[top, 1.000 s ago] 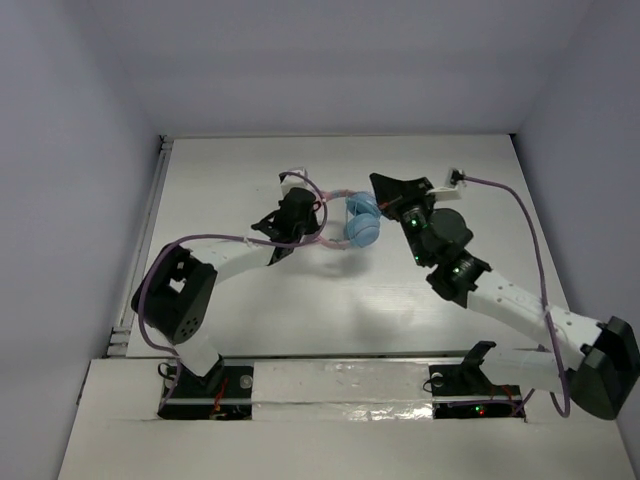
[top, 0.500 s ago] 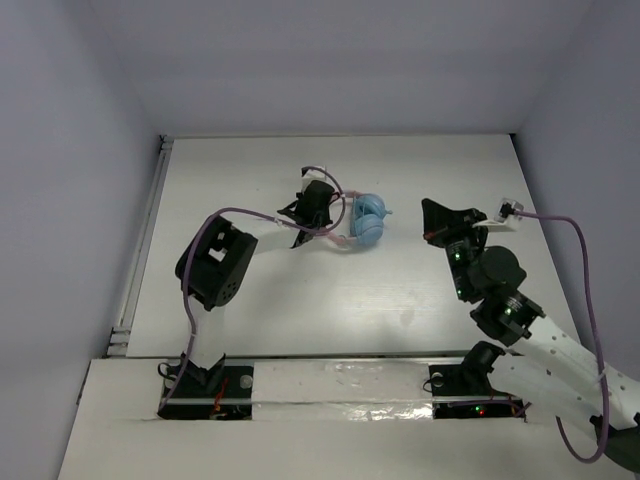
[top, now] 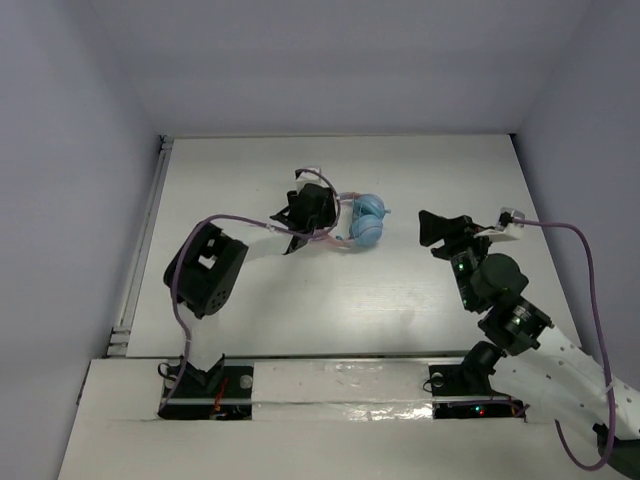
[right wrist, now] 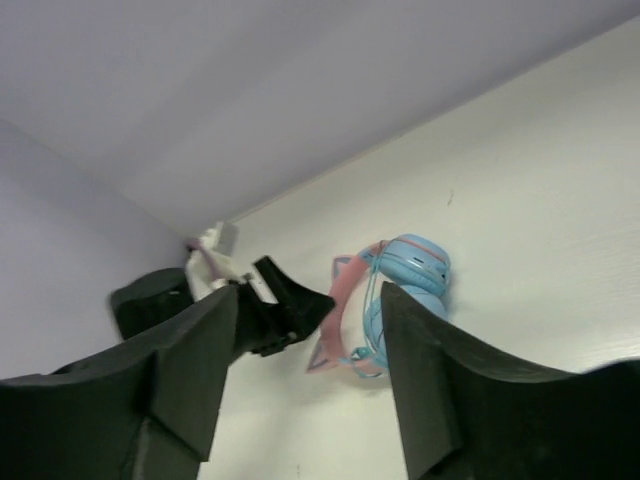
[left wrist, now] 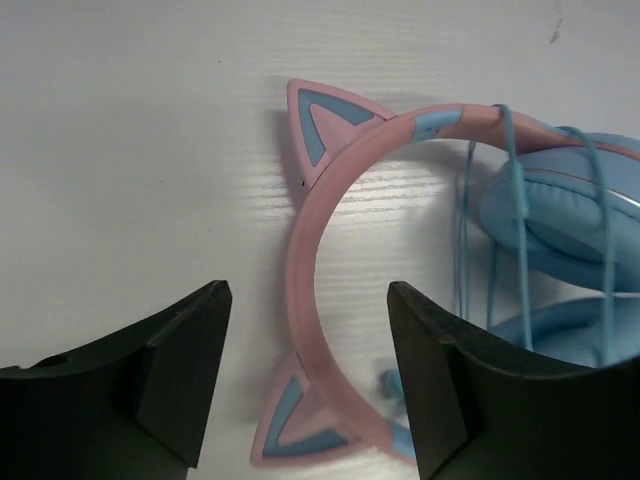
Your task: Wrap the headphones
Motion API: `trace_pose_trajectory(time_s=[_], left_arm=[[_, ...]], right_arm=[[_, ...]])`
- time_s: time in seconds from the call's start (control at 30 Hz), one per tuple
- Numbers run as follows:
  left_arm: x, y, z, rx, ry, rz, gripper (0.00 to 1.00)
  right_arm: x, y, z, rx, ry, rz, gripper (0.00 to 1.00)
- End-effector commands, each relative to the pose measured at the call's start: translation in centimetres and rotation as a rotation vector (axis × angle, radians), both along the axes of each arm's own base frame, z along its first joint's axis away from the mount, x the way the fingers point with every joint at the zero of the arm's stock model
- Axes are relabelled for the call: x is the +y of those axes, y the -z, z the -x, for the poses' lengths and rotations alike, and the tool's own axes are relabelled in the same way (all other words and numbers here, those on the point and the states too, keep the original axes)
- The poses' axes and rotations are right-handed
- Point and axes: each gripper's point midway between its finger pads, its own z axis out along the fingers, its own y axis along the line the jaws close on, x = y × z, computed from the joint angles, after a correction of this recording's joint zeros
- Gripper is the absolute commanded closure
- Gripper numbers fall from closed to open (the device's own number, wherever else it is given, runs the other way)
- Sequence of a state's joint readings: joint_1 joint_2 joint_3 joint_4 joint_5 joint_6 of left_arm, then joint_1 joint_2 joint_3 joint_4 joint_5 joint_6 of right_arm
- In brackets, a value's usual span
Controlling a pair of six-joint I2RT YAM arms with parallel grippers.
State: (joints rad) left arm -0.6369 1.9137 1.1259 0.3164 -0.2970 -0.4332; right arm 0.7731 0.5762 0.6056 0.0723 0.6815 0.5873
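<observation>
The headphones (top: 366, 222) lie on the white table, behind its middle. Their pink cat-ear headband (left wrist: 300, 250) is on the left and the two light-blue ear cups (left wrist: 570, 220) on the right. The thin blue cable (left wrist: 505, 180) runs in loops over the headband and cups. My left gripper (top: 324, 221) is open, and the headband lies between its fingers (left wrist: 185, 370) without touching either. My right gripper (top: 432, 232) is also open and empty. It hangs well to the right of the headphones (right wrist: 412, 268), which show far off between its fingers (right wrist: 430, 380).
The white table (top: 300, 300) ends at a rail along its left side (top: 150, 230), and grey walls close it in at the back and sides. Purple robot cables (top: 560, 230) arc above both arms.
My right arm has drawn back to the right, away from the headphones, and its jaws have opened. My left gripper has let go of the headband and now stands open around it.
</observation>
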Motion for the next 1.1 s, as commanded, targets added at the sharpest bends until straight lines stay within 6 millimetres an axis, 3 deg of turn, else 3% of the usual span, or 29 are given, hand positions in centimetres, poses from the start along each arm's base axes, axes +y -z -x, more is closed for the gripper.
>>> trace_pose_trajectory(time_s=[0.0, 0.03, 0.1, 0.13, 0.2, 0.23, 0.27, 0.3, 0.33, 0.4, 0.43, 0.47, 0.5, 0.53, 0.7, 0.83, 1.07], left_arm=[[0.7, -10.0, 0.1, -0.187, -0.034, 0.148, 0.38], [1.5, -12.9, 0.9, -0.233, -0.039, 0.177, 0.35], [2.3, -15.9, 2.0, -0.277, -0.040, 0.215, 0.34], [3.0, -19.5, 3.1, -0.337, -0.034, 0.264, 0.34], [3.9, -21.7, 4.9, -0.367, -0.019, 0.295, 0.31], [4.7, -24.7, 6.4, -0.419, -0.004, 0.337, 0.27], [5.3, -26.0, 7.2, -0.440, 0.000, 0.350, 0.26], [6.1, -26.1, 8.2, -0.419, -0.001, 0.327, 0.24], [7.5, -28.9, 9.7, -0.464, -0.011, 0.344, 0.18], [9.3, -29.4, 11.6, -0.452, -0.020, 0.304, 0.11], [10.9, -31.3, 13.2, -0.500, -0.035, 0.318, 0.01], [12.9, -31.7, 14.7, -0.517, -0.067, 0.313, 0.01], [12.9, -30.8, 14.7, -0.497, -0.066, 0.297, 0.01], [14.4, -31.2, 16.0, -0.527, -0.092, 0.317, 0.01], [17.7, -31.5, 18.8, -0.581, -0.157, 0.331, 0.01], [18.2, -31.2, 18.9, -0.587, -0.164, 0.306, 0.01], [17.3, -30.6, 18.1, -0.568, -0.141, 0.276, 0.01]], right_arm=[[-0.9, -2.4, 0.4, -0.036, 0.023, 0.006, 0.33], [-1.2, -2.9, 0.6, -0.046, 0.025, 0.013, 0.31], [-1.8, -4.4, 1.1, -0.062, 0.028, 0.010, 0.26], [-2.2, -5.3, 1.5, -0.082, 0.031, 0.005, 0.26], [-3.2, -6.6, 2.3, -0.089, 0.041, 0.015, 0.22], [-3.8, -7.2, 2.7, -0.101, 0.049, 0.023, 0.21], [-4.9, -8.2, 3.5, -0.126, 0.065, 0.004, 0.18], [-5.8, -9.4, 4.2, -0.139, 0.075, -0.010, 0.07], [-6.5, -10.3, 4.8, -0.152, 0.083, -0.024, 0.00], [-8.2, -11.6, 6.1, -0.167, 0.106, -0.043, 0.00], [-9.1, -13.0, 6.9, -0.193, 0.112, -0.051, 0.00], [-10.1, -13.7, 7.6, -0.204, 0.133, -0.050, 0.00], [-10.4, -13.6, 7.6, -0.201, 0.145, -0.054, 0.00], [-10.9, -13.7, 7.8, -0.202, 0.160, -0.035, 0.00], [-11.4, -11.9, 7.4, -0.161, 0.207, -0.004, 0.00], [-10.7, -11.2, 6.9, -0.158, 0.193, 0.017, 0.00], [-9.1, -11.2, 5.9, -0.148, 0.158, 0.058, 0.00]])
